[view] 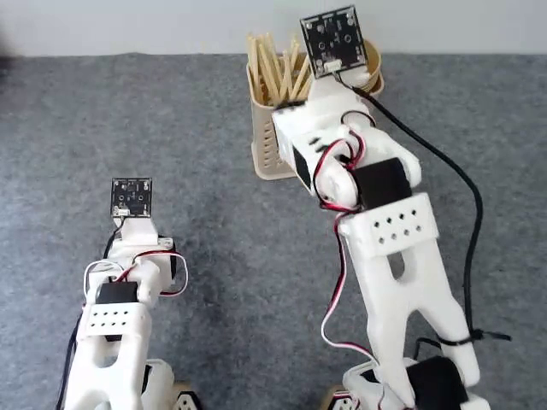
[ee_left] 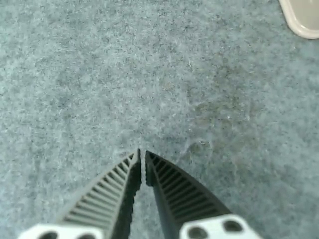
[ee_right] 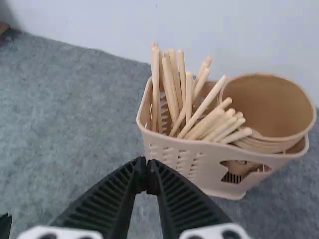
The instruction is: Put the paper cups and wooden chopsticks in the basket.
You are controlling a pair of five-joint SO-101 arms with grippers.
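Observation:
A beige slotted basket [ee_right: 199,154] [view: 267,154] stands at the back of the grey carpet, against the wall. Several wooden chopsticks [ee_right: 174,94] [view: 275,68] stand upright and lean inside it. Stacked paper cups [ee_right: 269,107] [view: 373,75] sit in its other side. My right gripper [ee_right: 146,172] hangs just in front of the basket, shut with nothing between its black fingers; its arm [view: 342,162] covers part of the basket from above. My left gripper [ee_left: 141,159] is shut and empty, low over bare carpet; its arm [view: 128,248] stands at the front left.
A corner of the beige basket's base [ee_left: 301,17] shows in the left wrist view. Grey carpet [view: 128,120] lies around both arms. A pale wall [ee_right: 149,20] rises right behind the basket. A black cable [view: 466,222] runs along the right arm.

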